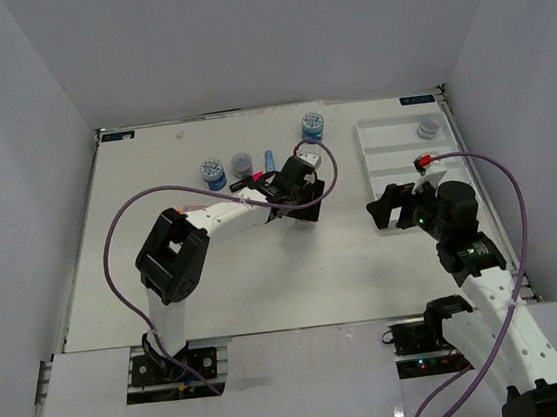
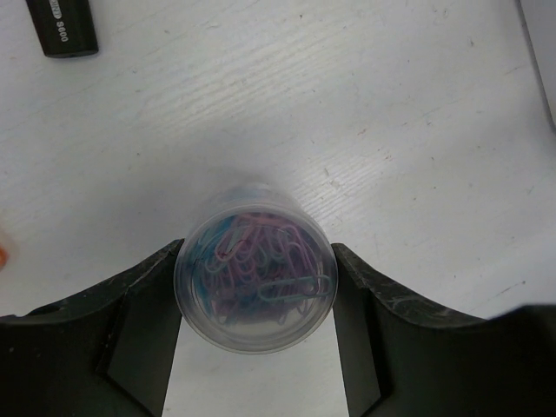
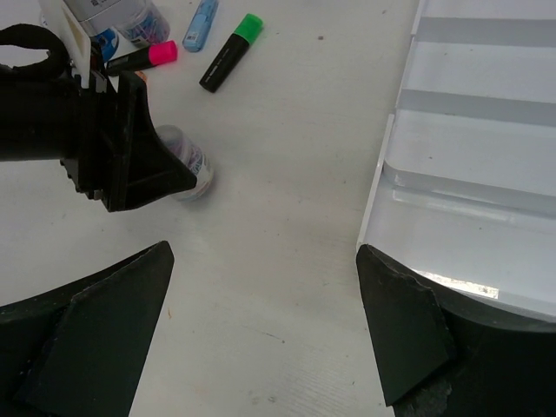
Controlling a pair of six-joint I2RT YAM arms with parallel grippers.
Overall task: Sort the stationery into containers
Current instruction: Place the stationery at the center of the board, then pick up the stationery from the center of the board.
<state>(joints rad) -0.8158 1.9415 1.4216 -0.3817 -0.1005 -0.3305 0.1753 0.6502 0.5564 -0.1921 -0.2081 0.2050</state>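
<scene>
- The left gripper has its fingers closed against both sides of the paper-clip jar, out on the open table to the left of the tray — whether the jar is off the surface yet I cannot tell from these views
- The jar is round and smooth-walled, and the fingers seem to meet it only along narrow lines, so it could spin or slide out on the way right; a weak squeeze or a quick swing would do it
- A dropped jar would likely roll, perhaps toward the pink highlighter and the green highlighter lying a little farther off
- The right gripper hangs wide open with nothing in it, by the tray's near left corner — close to the line the left arm must take, so the two could clash
- If it comes in too low, the jar could catch the tray's rim and tip
</scene>
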